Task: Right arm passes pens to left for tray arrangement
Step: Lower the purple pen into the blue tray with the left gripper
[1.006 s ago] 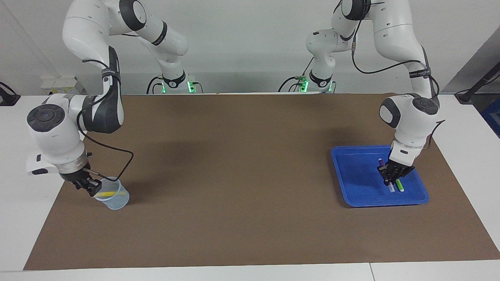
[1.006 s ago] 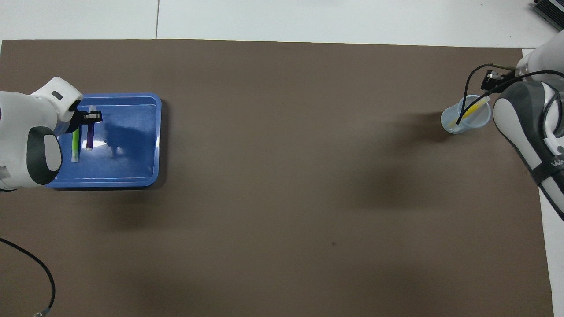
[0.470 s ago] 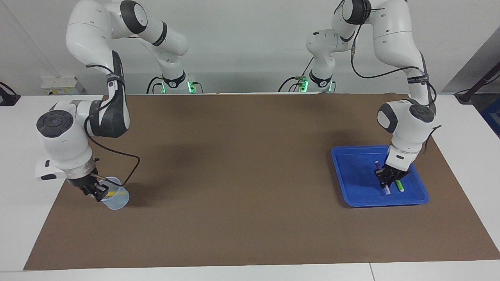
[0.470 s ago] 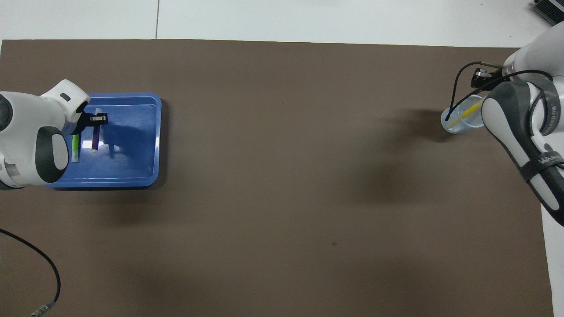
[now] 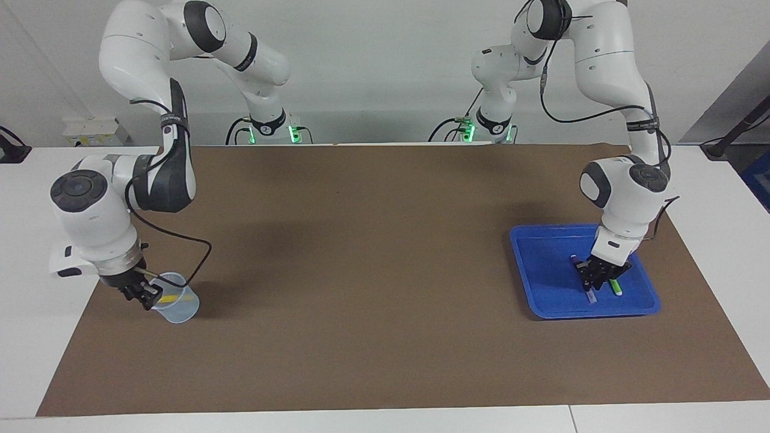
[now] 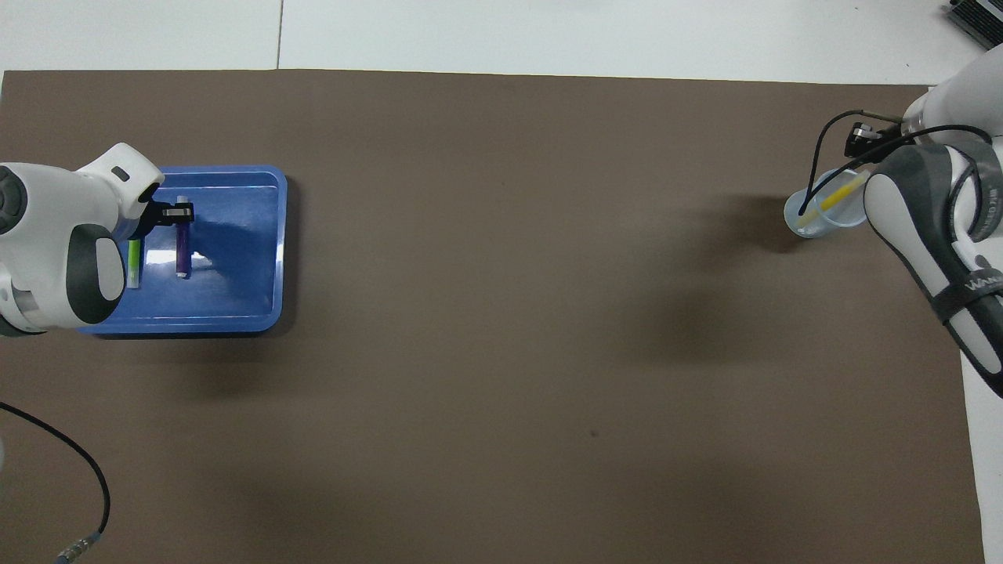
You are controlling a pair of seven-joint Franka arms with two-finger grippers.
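The blue tray (image 5: 541,264) (image 6: 235,235) lies at the left arm's end of the table. The green pen (image 5: 615,287) (image 6: 134,262) lies flat in it. My left gripper (image 5: 594,278) (image 6: 176,211) is low in the tray, letting go of the purple pen (image 5: 576,260) (image 6: 182,251), which lies nearly flat beside the green pen. The yellow pen (image 5: 170,297) (image 6: 834,196) leans inside a translucent pale-blue cup (image 5: 179,308) (image 6: 819,223) at the right arm's end. My right gripper (image 5: 143,294) (image 6: 862,142) is at the cup's rim, by the yellow pen's upper end.
A brown mat (image 5: 373,270) covers the table between the cup and the tray. The right wrist's black cable (image 5: 198,252) loops over the cup. The left arm's own cable hangs in a loop from the arm.
My left gripper has lowered the purple pen from a tilt to nearly flat, a little away from the green pen. My right gripper dipped toward the cup's rim and shifted slightly.
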